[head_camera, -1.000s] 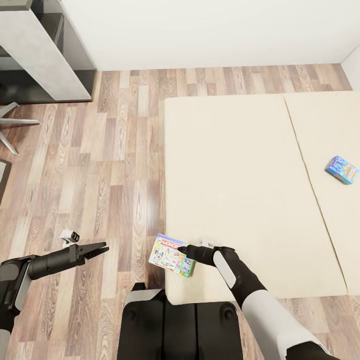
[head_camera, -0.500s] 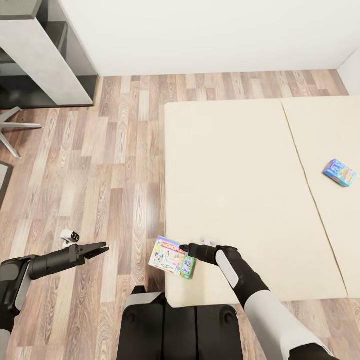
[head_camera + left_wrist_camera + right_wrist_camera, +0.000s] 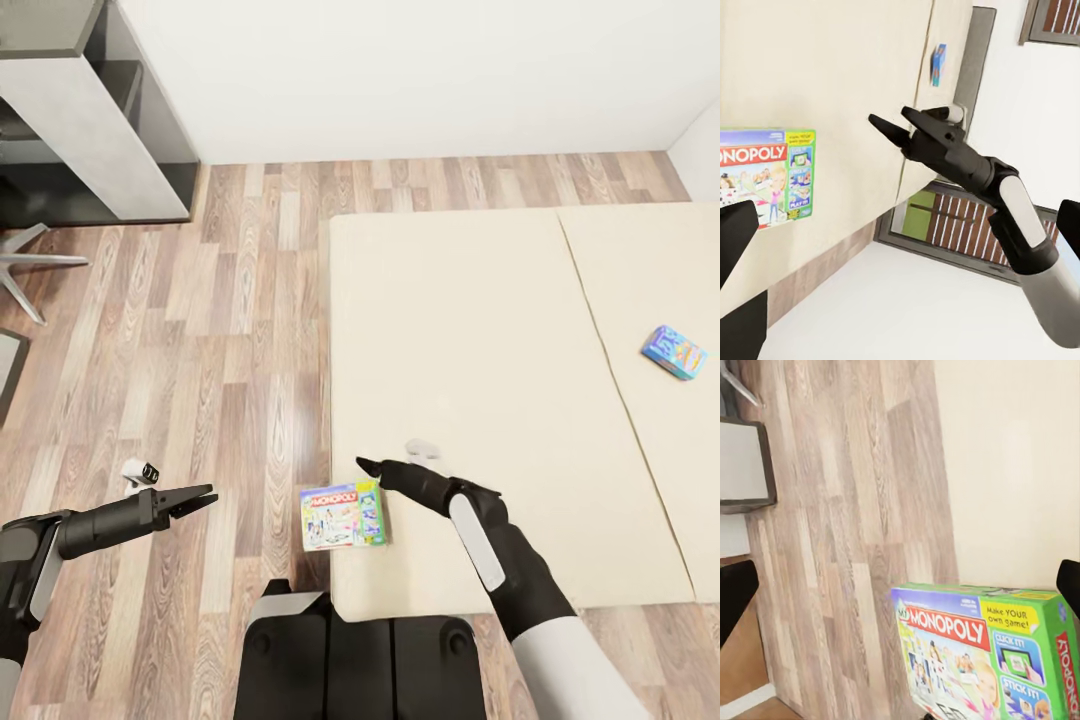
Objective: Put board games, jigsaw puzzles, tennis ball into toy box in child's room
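The big game box (image 3: 343, 516) lies at the bed (image 3: 480, 300) corner. The right pincer (image 3: 372, 468) is open and empty above it, and has just let it go. The left pincer (image 3: 200, 497) is open, empty.

1. Wood-plank floor (image 3: 200, 340) in mixed brown tones covers the room.
2. A plain white wall (image 3: 430, 70) runs along the far side.
3. A dark grey shelving unit (image 3: 90, 120) stands in the far left corner.

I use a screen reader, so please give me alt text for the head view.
A Monopoly box lies on the bed's near corner, the open right claw just above it. A small blue game box sits further along.
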Controlling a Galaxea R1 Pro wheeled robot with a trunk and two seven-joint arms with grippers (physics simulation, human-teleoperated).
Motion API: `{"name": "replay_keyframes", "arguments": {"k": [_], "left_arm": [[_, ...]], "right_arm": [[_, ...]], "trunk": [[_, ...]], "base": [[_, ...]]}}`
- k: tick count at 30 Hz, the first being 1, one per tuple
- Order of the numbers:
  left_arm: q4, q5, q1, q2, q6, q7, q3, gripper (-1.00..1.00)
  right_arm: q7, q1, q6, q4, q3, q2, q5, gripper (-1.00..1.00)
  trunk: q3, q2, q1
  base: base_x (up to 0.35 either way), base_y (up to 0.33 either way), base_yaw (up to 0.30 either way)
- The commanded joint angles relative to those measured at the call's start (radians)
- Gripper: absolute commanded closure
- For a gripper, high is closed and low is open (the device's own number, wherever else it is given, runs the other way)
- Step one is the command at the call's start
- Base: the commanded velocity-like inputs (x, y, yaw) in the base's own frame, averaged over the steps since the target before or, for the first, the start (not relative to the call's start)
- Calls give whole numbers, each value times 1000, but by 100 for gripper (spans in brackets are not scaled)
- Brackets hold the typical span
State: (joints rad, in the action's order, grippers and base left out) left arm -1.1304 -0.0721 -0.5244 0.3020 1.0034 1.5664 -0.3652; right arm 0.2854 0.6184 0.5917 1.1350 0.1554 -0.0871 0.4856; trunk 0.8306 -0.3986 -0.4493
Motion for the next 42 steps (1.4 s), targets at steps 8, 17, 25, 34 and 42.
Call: {"name": "replay_keyframes", "arguments": {"k": [8,17,25,34,42], "left_arm": [[0,1,0,2,11,4,0,-100],[0,1,0,3,11,4,0,-100],[0,2,0,3,11,4,0,-100],[0,2,0,3,11,4,-1,-100],[0,2,0,3,11,4,0,-100]], "right_arm": [[114,-108,-5,88,-46,16,3,-100],[249,-127,-8,91,-55,17,-2,-100],[259,-128,-9,87,-56,17,-7,-100],[248,-128,-51,82,-55,16,-8,-100],[244,-128,-71,81,-54,15,-9,-100]], "trunk": [[-12,-1,-1],[-26,-1,-1],[-39,-1,-1],[-50,-1,-1],[-51,-1,-1]], "base": [[0,0,0],[0,0,0],[0,0,0],[0,0,0],[0,0,0]]}}
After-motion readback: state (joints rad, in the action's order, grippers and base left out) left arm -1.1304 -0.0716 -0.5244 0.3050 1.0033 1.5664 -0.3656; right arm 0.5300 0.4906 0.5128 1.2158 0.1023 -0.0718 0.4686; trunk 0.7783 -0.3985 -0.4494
